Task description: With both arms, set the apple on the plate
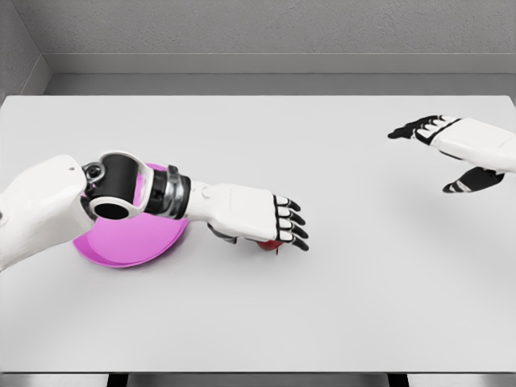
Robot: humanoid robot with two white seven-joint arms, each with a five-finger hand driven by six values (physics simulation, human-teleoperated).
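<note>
Two hands are in view over a grey-white bench (339, 306). At the left, a magenta plate (121, 242) lies flat on the bench, partly covered by the left forearm, which crosses above it. Just right of the plate, the left hand (254, 214) is lowered palm-down over the apple (270, 244), of which only a small red part is seen beneath the fingers (292, 230). The fingers are extended over the fruit, and whether they have closed on it cannot be told. The step in hand is judged to be the grasp. A firm closure, a lift and a short carry leftward to the plate are called for next. At the far right, the right hand (459, 153) is held above the bench, relaxed and empty.
</note>
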